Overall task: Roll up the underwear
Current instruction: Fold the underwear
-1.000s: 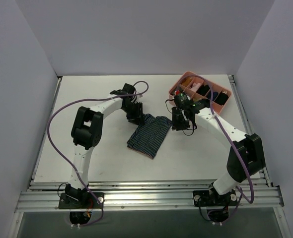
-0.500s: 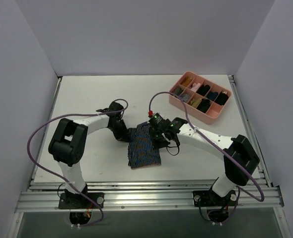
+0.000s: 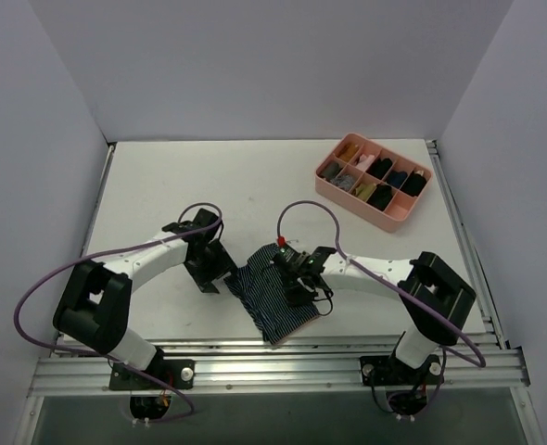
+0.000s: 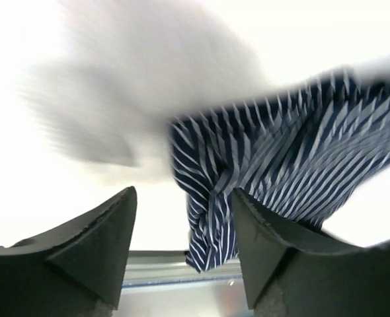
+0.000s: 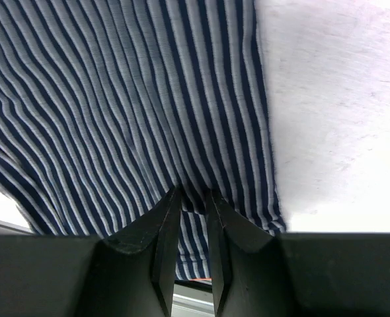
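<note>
The underwear [image 3: 272, 301], navy cloth with light pinstripes, lies spread on the white table by its near edge, its pinkish-red waistband [image 3: 298, 331] toward the front. My right gripper [image 3: 298, 288] rests on its right part. In the right wrist view the right gripper [image 5: 193, 193] is slightly open over the striped cloth [image 5: 116, 99]. My left gripper [image 3: 224, 274] is at the cloth's left edge. In the blurred left wrist view the left gripper [image 4: 185, 195] is open, with a bunched corner of the underwear [image 4: 281, 165] hanging beside its right finger [image 4: 268, 244].
A pink divided tray [image 3: 399, 211] with small dark bundles stands at the back right. The metal front rail [image 3: 273, 366] runs just below the cloth. Purple cables loop over both arms. Grey walls close in the left, back and right.
The underwear has been dragged toward the table's near edge and turned. Both grippers came nearer with it, and the left arm swung out to the left.
</note>
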